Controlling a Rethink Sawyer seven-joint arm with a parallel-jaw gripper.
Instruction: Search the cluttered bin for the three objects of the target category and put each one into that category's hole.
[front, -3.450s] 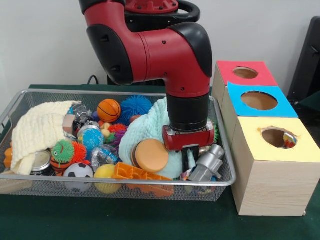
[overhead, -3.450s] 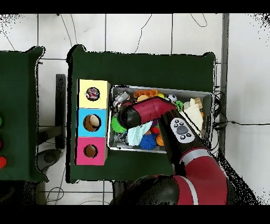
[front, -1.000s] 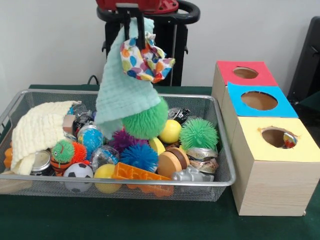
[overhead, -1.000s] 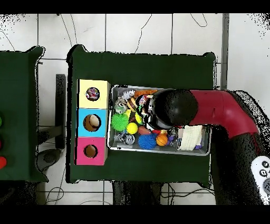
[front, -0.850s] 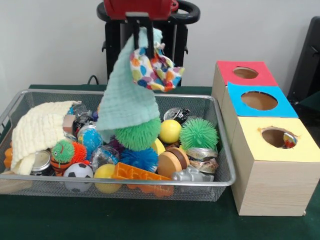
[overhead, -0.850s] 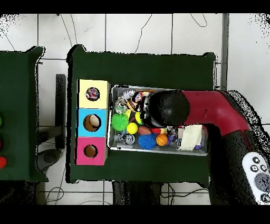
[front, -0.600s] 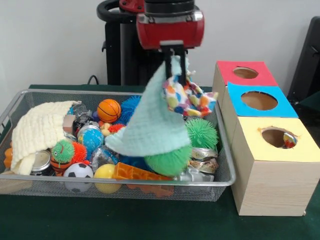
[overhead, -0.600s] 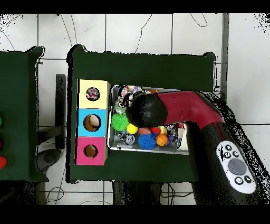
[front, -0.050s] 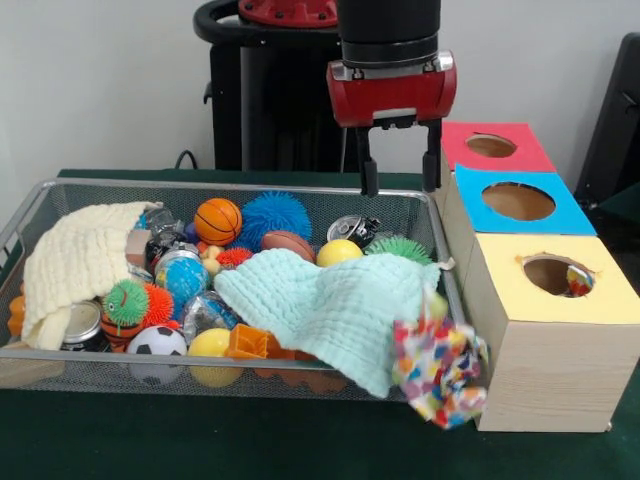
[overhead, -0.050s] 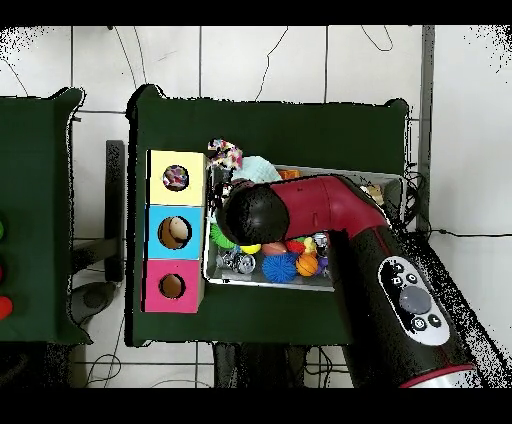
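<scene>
Nearest, a multicoloured cloth (front, -0.050s: 440, 375) is seen falling past the bin (front, -0.050s: 40, 365) front rim, at the corner beside the yellow box (front, -0.050s: 550, 350). It is outside the wire wall, not in any hole. Just behind it, a mint cloth (front, -0.050s: 335, 305) is draped across the bin's clutter and over the same rim.

Under and beside the mint cloth, balls and cans are heaped: a soccer ball (front, -0.050s: 157, 343), a yellow ball (front, -0.050s: 338, 252), a basketball (front, -0.050s: 217, 220), a blue spiky ball (front, -0.050s: 272, 214). A cream cloth (front, -0.050s: 75, 262) is folded at the other end.

In the yellow box's hole (front, -0.050s: 555, 275) something patterned is glimpsed; it is judged that one cloth may be posted already, though this cannot be confirmed. The blue box (front, -0.050s: 520, 203) and red box (front, -0.050s: 490, 147) holes look empty from the front.

The gripper (front, -0.050s: 402, 168) is held above the bin's right end, fingers spread apart, nothing between them.

Judgement: if cloths are the target, the multicoloured and mint cloths are both left to be posted. Neither is secured now.
</scene>
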